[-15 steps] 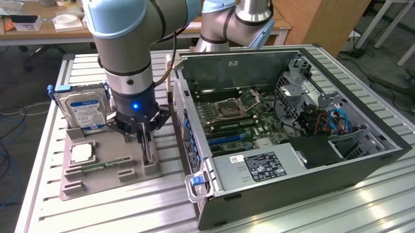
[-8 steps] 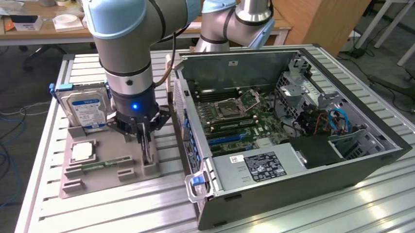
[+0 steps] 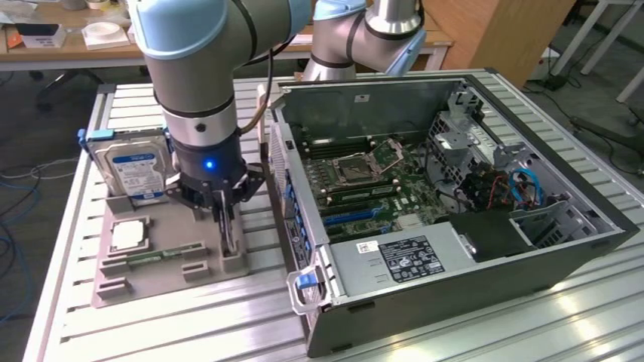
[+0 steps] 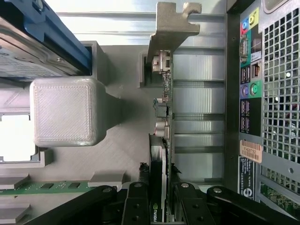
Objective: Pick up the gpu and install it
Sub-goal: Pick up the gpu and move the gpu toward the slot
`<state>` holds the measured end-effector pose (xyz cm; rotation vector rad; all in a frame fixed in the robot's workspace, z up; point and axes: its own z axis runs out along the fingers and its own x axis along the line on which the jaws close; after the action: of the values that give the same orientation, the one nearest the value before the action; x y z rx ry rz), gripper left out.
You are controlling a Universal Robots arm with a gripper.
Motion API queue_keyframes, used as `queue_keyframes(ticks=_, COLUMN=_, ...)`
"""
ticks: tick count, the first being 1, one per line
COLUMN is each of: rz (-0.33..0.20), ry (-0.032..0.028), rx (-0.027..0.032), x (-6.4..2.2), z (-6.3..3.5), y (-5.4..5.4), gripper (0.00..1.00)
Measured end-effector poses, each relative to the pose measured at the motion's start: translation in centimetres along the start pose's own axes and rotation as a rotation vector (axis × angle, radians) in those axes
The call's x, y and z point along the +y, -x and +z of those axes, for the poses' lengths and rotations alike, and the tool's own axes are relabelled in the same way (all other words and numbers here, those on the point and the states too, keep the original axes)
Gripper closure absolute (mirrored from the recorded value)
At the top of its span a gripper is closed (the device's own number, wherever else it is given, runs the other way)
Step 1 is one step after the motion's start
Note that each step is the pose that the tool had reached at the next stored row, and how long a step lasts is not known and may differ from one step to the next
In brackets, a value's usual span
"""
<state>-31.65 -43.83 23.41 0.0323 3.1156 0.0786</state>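
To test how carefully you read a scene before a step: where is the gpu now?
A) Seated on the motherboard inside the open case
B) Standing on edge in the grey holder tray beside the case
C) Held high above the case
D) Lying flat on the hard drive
B: the gpu stands on edge in the grey holder tray, outside the computer case, with the gripper down over it.

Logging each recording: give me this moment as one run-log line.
stage: grasp | gripper: shut on gpu | gpu: on edge, in gray holder slot | case: open, beside holder
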Motion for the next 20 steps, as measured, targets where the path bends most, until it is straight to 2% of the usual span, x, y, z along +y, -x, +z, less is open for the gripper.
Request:
queue_keyframes(ticks=10, rz=0.000, ry=0.0009, rx=0.0001, x=0.05, z=-0.96, y=0.0, gripper=0.73)
queue_keyframes(ticks=17, rz=-0.004, ry=0.0054, rx=0.0005, x=0.09, z=-1.86, y=0.0, gripper=0.73)
queue_keyframes(ticks=20, rz=-0.004, ry=0.0092, rx=0.0006, x=0.12, z=-2.39, y=0.0, gripper=0.73)
